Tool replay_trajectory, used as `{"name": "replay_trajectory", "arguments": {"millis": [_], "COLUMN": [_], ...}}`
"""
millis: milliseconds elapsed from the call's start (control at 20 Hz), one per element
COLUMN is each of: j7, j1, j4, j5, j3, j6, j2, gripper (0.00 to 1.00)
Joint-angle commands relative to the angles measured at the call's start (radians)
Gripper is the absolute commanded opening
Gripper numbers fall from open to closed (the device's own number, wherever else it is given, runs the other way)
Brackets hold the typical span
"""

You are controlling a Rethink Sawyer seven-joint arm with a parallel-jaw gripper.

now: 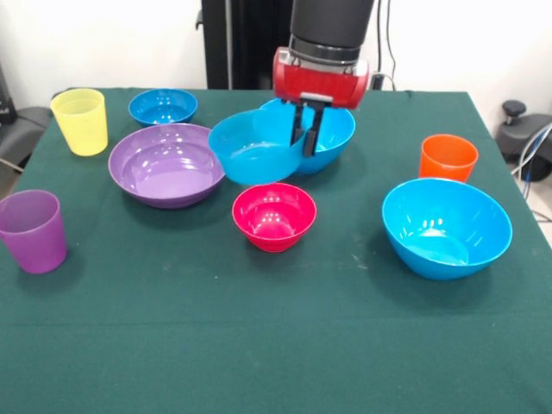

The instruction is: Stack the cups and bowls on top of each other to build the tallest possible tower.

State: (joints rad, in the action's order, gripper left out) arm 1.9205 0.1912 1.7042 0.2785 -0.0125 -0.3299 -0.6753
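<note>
The claw [308, 129] pinches the rim of a glossy blue plastic bowl [257, 148], tilted above the small magenta bowl [274, 216] at six o'clock; a one-sided rim grip risks slipping.

Tilted blue bowl [254, 148] raised above magenta bowl [274, 216], purple bowl [166, 164] left, three cups upright apart.

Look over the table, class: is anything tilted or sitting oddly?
Yes. The blue bowl in the gripper hangs tilted, its rim pinched, beside another blue bowl. The large blue bowl at the right sits flat. Everything else sits upright.
</note>
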Motion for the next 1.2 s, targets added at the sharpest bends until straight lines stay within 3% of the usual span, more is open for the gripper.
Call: {"name": "replay_trajectory", "arguments": {"millis": [50,300,1200], "j7": [-0.029,-0.037,0.005], "j1": [0.013,0.026,-0.014], "j4": [-0.117,-0.137,-0.108], "j5": [0.026,0.031,0.02], "j3": [-0.098,-0.107,-0.08], "j6": [-0.088,-0.075,-0.084], "j2": [0.127,0.164,0.124], "gripper": [0.0,0.0,0.0]}}
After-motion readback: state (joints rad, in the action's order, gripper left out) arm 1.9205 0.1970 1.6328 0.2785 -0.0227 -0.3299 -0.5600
